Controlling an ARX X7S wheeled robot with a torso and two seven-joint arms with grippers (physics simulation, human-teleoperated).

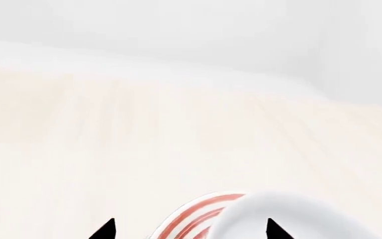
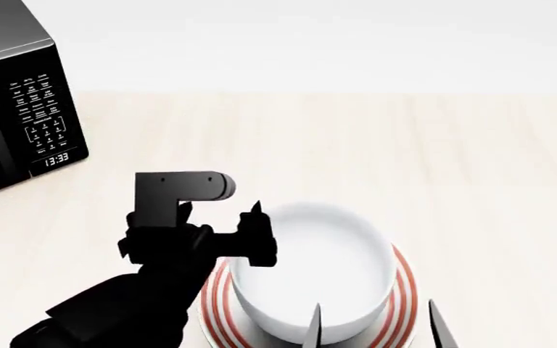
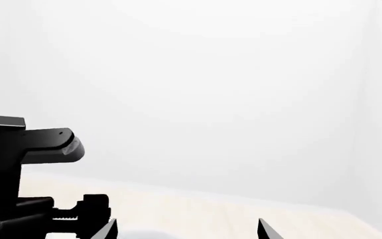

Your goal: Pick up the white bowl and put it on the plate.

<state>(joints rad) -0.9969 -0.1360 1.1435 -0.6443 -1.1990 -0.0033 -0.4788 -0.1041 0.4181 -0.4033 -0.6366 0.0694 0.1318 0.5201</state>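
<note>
The white bowl (image 2: 312,279) sits upright on the plate (image 2: 403,279), whose red rings show on both sides of it, so the bowl is already in its place. I take the bowl as the landmark for the rest.

Far to the left of the bowl, at the back corner of the pale wooden table (image 2: 405,159), stands the black microwave (image 2: 22,94); its display shows 13:33.

Just left of the bowl is the left gripper (image 2: 218,225). In the head view one of its fingertips (image 2: 254,210) stands at the bowl's left rim, the other outside the bowl. In the left wrist view the two black tips are well apart, one over the bowl's rim and the other over the bare table beside the plate, so the jaws stand wide. If a fingertip touches the rim or not, I cannot tell.

At the near right side of the bowl, the right gripper (image 2: 376,322) shows only two thin tips at the picture's lower edge. They are apart, one in front of the bowl's near wall and one right of the plate, and they hold nothing.
</note>
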